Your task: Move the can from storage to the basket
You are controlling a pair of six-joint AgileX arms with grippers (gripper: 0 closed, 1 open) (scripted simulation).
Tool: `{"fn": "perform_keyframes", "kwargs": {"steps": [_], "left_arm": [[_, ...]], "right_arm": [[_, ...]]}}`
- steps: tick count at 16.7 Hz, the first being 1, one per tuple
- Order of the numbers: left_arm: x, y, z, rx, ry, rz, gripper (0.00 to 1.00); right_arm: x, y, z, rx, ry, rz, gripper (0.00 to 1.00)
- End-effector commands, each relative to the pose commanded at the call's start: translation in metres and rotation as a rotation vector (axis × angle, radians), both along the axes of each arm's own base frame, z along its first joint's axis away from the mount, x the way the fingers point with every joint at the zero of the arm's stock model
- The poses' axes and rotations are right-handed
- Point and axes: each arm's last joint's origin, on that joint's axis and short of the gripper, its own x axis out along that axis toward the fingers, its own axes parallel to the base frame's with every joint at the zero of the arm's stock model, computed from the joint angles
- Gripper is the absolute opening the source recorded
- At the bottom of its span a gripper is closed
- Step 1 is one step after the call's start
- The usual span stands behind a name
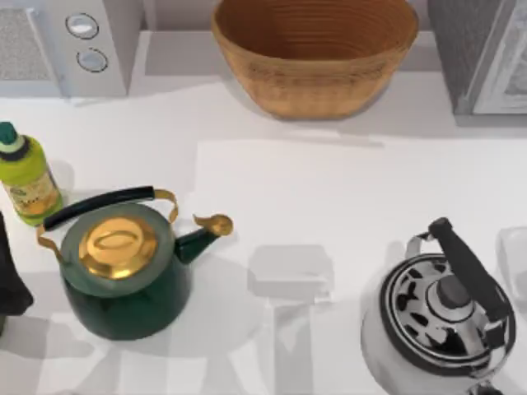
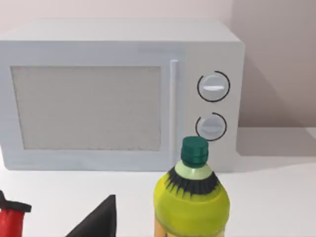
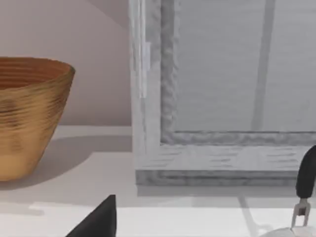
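Note:
The can is out of view. The basket (image 1: pixel 317 53), tan woven wicker and oval, stands empty at the back centre of the table; its ribbed wall (image 3: pixel 29 113) also appears in the right wrist view. My left arm (image 1: pixel 8 280) sits at the table's far left edge, beside the green kettle. A dark part of my left gripper (image 2: pixel 98 219) points toward the microwave and the bottle. A dark part of my right gripper (image 3: pixel 98 219) faces the grey cabinet, with the basket off to one side.
A white microwave (image 1: pixel 74 41) stands back left, a grey cabinet (image 1: pixel 486 58) back right. A yellow-green bottle (image 1: pixel 25 177) is at the left, a green and gold kettle (image 1: pixel 123 263) front left, a silver kettle (image 1: pixel 445 317) front right. A red, black-topped object (image 2: pixel 10 219) lies near the bottle.

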Motion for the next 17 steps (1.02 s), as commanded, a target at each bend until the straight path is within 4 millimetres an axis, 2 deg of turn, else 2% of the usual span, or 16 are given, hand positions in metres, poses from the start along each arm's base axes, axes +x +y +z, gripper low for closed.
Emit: {"fn": "perform_keyframes", "kwargs": {"steps": [4,7,9,12,17], "left_arm": [[0.000,0.000,0.000,0.000,0.000,0.000,1.00],[0.000,0.000,0.000,0.000,0.000,0.000,1.00],[0.000,0.000,0.000,0.000,0.000,0.000,1.00],[0.000,0.000,0.000,0.000,0.000,0.000,1.00],[0.000,0.000,0.000,0.000,0.000,0.000,1.00]], "right_arm": [[0.000,0.000,0.008,0.000,0.002,-0.002,1.00],[0.000,0.001,0.040,0.000,0.009,-0.005,1.00],[0.003,0.003,0.073,-0.001,0.014,-0.005,1.00],[0.015,0.006,0.133,-0.002,0.020,-0.006,1.00],[0.056,0.017,0.237,-0.004,0.019,-0.005,1.00]]}}
